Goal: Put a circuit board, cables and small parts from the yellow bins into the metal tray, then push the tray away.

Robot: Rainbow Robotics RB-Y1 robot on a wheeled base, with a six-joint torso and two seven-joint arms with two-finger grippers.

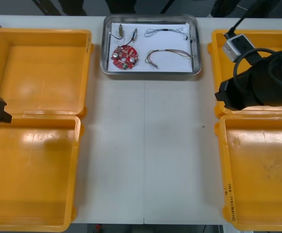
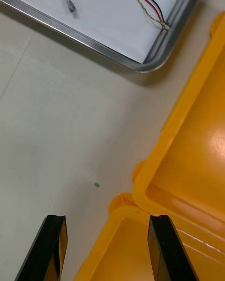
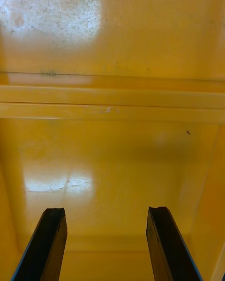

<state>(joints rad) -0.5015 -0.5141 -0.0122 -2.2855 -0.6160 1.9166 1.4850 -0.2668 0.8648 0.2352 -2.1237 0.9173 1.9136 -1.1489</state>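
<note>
The metal tray [image 1: 150, 73] is seen at the middle of the table's [image 1: 145, 145] far edge, between the yellow bins [image 1: 39, 68]. A red circuit board [image 1: 124, 56] is laid at its near left corner, small metal parts [image 1: 117, 33] at its far left corner, and cables [image 1: 170, 54] along its right side. The right gripper [image 2: 108, 220] is held at the inner edge of the two right bins, its fingers spread apart with nothing between them. The left gripper [image 3: 107, 213] is held over the left bins at the table's left edge, likewise spread and empty.
</note>
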